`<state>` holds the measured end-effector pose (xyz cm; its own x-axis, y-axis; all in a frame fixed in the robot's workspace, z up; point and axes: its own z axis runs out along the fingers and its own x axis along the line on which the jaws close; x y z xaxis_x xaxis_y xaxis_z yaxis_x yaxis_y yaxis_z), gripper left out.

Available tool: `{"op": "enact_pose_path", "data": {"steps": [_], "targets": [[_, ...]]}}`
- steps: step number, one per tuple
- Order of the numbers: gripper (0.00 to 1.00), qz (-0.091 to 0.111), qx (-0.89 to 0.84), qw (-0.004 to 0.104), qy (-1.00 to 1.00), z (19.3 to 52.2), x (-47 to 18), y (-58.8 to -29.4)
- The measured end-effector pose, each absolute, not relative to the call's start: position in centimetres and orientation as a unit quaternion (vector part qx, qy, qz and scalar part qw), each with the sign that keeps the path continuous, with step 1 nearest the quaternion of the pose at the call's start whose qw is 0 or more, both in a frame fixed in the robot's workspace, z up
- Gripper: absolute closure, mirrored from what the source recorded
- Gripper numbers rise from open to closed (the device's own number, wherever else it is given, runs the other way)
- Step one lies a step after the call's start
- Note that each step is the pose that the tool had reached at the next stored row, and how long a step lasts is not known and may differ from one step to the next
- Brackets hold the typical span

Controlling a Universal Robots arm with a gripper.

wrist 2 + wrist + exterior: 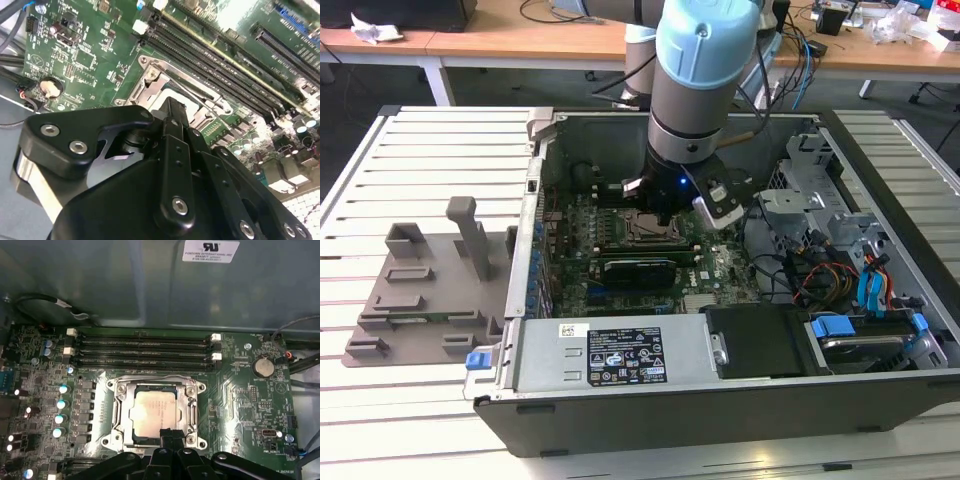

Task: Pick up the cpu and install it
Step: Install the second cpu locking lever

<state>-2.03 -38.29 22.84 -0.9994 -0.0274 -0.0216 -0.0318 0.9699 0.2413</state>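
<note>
Nearest in the exterior view, the open computer case (620, 360) is lying on its side on the slatted white table (430, 150), its labelled power-supply box facing the camera. To the exterior view's left of the case, a grey plastic tray (420, 290) with upright posts is sitting on the table, just beside the case wall.

Inside the case the green motherboard (240, 405) is lying flat. The hand (665, 213) is reaching down from the arm (705, 70) into the case, poised directly over the socket (157, 412) at the middle of the board. In the first wrist view its black fingers (170, 436) are showing pressed together into one narrow tip, which is sitting at the edge of the socket's metal frame, right by the cpu (155, 412). Whether that tip is touching the chip cannot be told.

The cpu is lying flat inside the socket, its pale shiny top facing up, framed on all sides by the silver bracket. In the second wrist view the black linkage of the hand (172, 107) is crossing in front of the socket (165, 85), hiding most of it.

Beyond the socket, four dark memory slots (145, 351) are running side by side, and a round coin battery (263, 367) is sitting near the board's edge. Farther back, wooden desks (520, 35) with cables are standing behind the table.
</note>
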Motion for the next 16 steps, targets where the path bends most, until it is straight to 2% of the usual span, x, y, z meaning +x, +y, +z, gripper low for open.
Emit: {"op": "enact_pose_path", "data": {"steps": [2, 16], "targets": [[0.89, 0.122, -0.015, 0.009, 0.992, 22.6, -2.2, -39.6], [0.89, 0.122, -0.015, 0.009, 0.992, 20.5, -7.8, -39.8]]}}
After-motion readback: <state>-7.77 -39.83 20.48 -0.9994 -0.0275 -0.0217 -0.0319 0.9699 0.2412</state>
